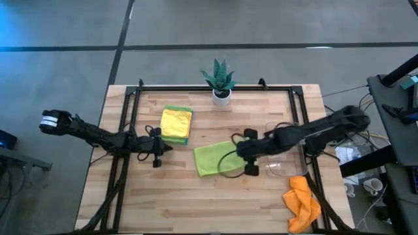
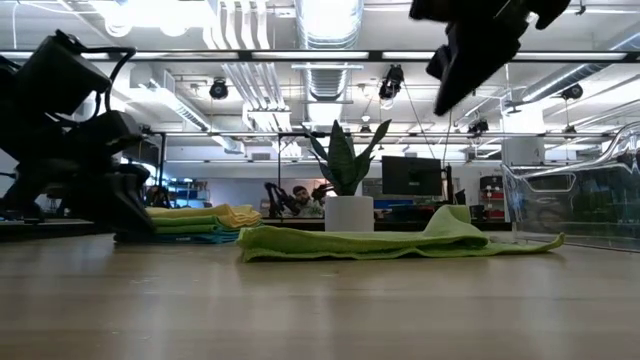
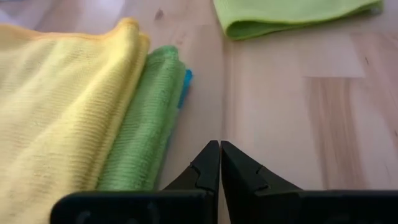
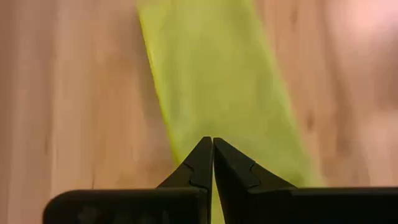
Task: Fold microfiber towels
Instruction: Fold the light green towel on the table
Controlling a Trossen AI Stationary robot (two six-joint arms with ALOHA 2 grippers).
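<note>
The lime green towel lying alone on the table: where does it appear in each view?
High view: lime green towel at centre, under right pincer.
Low view: centre, before the potted plant.
Left wrist view: top edge.
Right wrist view: centre.
Shared landmark: potted plant.

blue towel (image 3: 186, 84): mostly hidden under stack | orange towel (image 1: 302, 201): lies bunched on table top

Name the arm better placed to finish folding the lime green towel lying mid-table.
Right. The right gripper, shut, hangs directly over the lime green towel. The left gripper, also shut, sits low beside the folded stack, farther from that towel.
</note>
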